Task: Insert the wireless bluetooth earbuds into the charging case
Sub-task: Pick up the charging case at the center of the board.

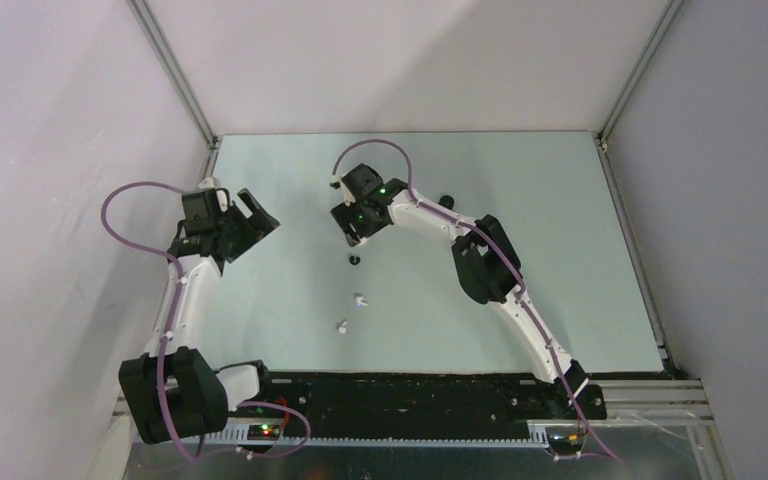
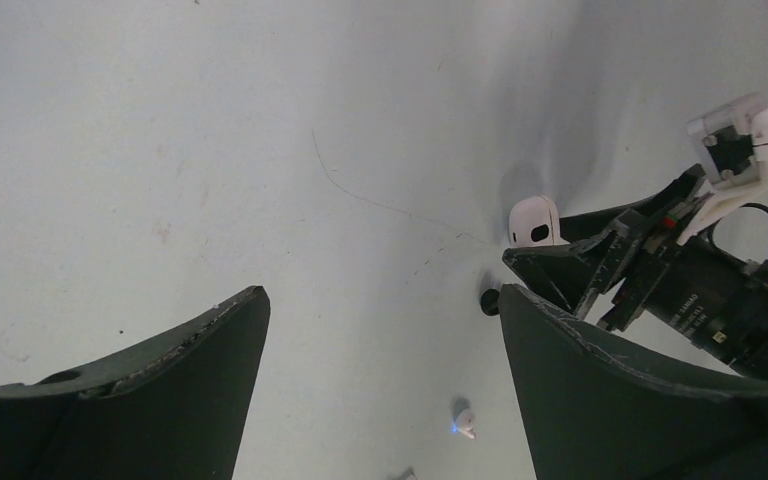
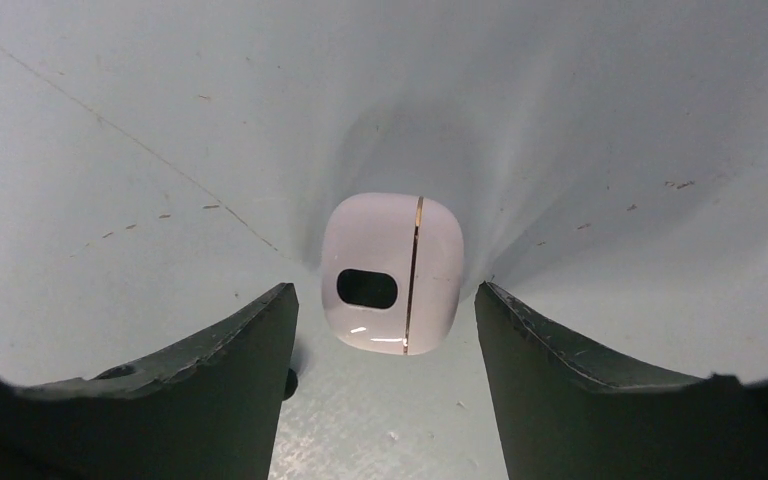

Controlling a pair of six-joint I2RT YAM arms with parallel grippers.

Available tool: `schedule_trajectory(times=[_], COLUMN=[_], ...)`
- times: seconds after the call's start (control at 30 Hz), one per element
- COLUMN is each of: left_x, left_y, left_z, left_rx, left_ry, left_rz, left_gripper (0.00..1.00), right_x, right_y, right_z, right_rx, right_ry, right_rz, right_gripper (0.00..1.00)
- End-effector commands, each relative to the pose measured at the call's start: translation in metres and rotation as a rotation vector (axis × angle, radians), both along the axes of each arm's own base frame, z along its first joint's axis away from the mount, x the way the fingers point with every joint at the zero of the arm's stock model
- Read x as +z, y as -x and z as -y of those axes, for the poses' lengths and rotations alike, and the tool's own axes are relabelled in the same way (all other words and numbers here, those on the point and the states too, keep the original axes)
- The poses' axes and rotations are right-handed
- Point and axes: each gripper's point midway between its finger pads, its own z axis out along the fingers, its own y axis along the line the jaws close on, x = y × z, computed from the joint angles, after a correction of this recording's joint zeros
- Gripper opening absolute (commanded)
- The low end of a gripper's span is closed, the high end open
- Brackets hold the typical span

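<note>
A closed white charging case [image 3: 392, 272] with a dark oval mark lies on the table. My right gripper [image 3: 385, 292] is open just above and in front of it, one finger on each side, not touching it. The case also shows in the left wrist view [image 2: 535, 222]. A black earbud [image 1: 355, 261] lies just in front of the right gripper [image 1: 353, 228]. Two white earbuds [image 1: 360, 299] [image 1: 341, 326] lie nearer the arm bases. My left gripper [image 1: 252, 214] is open and empty, raised at the left and apart from everything.
A small black object [image 1: 447, 200] lies by the right arm's forearm; I cannot tell what it is. The light table [image 1: 560, 250] is enclosed by white walls at left, back and right. A black rail [image 1: 410, 395] runs along the near edge.
</note>
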Motion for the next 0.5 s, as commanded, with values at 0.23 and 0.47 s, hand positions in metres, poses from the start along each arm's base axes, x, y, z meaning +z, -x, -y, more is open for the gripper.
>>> schedule_trajectory(times=[0.23, 0.47], left_x=[0.025, 0.025], left_y=[-0.012, -0.019], left_z=[0.0, 0.008], left_rx=[0.002, -0.041], left_ry=[-0.025, -0.013], left_rz=[0.086, 0.097], left_gripper=[0.91, 0.91], right_x=[0.001, 0.015], right_y=[-0.014, -0.018], right_z=[-0.005, 0.0], right_rx=[0.01, 0.074], right_ry=[0.023, 0.014], right_rz=[0.087, 0.117], right_gripper=[0.64, 0.21])
